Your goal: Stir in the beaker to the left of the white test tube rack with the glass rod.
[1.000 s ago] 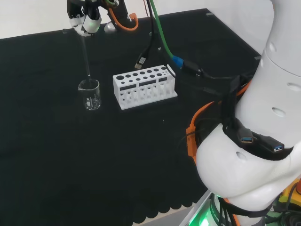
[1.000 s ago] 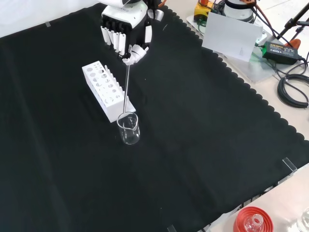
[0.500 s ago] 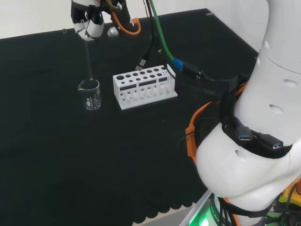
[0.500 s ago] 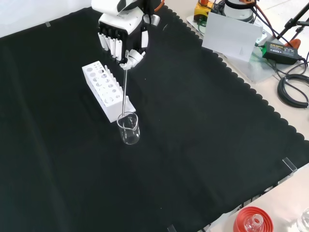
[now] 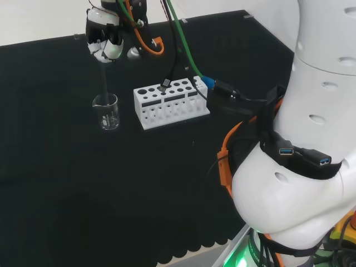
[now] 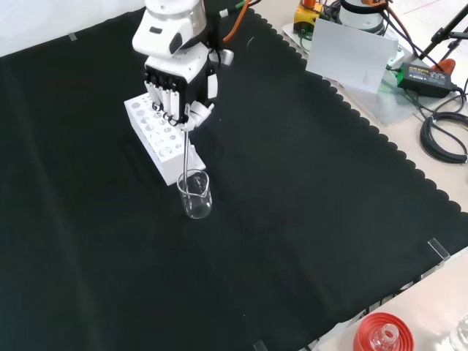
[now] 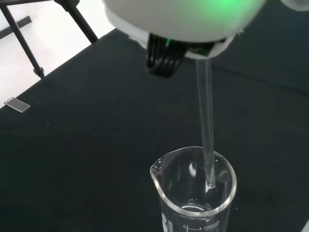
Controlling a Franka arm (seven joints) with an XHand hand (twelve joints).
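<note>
Clear glass beaker stands upright on the surface, just left of the white test tube rack in head view. Glass rod hangs near-vertical, tip inside the beaker.

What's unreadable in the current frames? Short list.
- Clear glass beaker contents: wrist view shows no plain liquid line; base cut off by the frame edge.
- Glass rod tip: inside the rim, touching bottom or not, cannot tell.
- Hand hold on the rod: fingers cover it in front view; blurred white part hides it in wrist view.
- White test tube rack right side, in part: front view, behind the hand.
</note>
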